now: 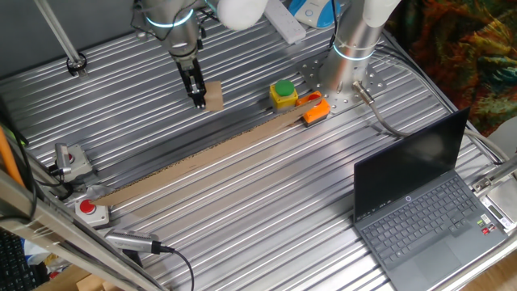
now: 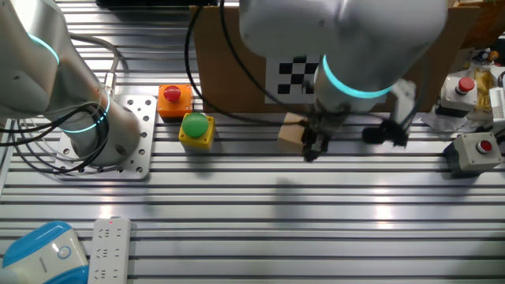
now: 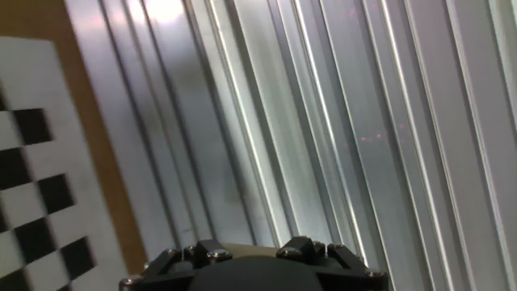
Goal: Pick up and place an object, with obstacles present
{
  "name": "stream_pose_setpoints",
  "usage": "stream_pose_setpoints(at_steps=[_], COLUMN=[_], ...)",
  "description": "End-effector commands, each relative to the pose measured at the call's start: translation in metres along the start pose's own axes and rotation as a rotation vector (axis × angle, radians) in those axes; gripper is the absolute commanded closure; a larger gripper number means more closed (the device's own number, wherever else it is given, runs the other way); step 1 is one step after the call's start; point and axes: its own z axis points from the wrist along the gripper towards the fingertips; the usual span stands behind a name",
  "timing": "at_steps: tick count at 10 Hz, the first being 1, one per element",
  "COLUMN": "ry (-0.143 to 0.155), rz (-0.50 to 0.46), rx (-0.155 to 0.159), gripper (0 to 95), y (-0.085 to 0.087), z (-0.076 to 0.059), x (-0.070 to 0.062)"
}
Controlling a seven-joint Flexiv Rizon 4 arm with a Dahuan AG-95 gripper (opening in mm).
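The small light-tan block (image 1: 215, 95) is held in the air above the ribbed metal table, on the far side of the long cardboard strip; it also shows in the other fixed view (image 2: 291, 131). My gripper (image 1: 198, 100) hangs point-down holding the block, at its left in one fixed view and at its right in the other fixed view (image 2: 312, 150). The fingers are part open, around the block. The block is held in them. The hand view shows the hand's base, bare table ribs and a black-and-white checkerboard on a brown board; the fingers and a bit of the block show at its bottom edge.
A long brown cardboard strip (image 1: 202, 158) stands on edge across the table. A yellow-and-green button box (image 1: 283, 94) and an orange piece (image 1: 316, 111) sit right of the block. The arm's base (image 1: 353, 61), a laptop (image 1: 420, 202) and red button boxes (image 1: 91, 210) stand around.
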Motion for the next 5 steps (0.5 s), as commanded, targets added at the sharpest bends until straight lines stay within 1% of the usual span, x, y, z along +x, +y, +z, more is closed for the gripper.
stream_pose_setpoints(at_steps=[1,4,5], ry=[0.005,0.014,0.014], rz=[-0.003,-0.005,-0.006], rx=[-0.009,-0.003,-0.003], gripper=[95.0,95.0,95.0], y=[0.005,0.012,0.012], z=[-0.012,-0.031,-0.033], x=[-0.004,-0.009,-0.01])
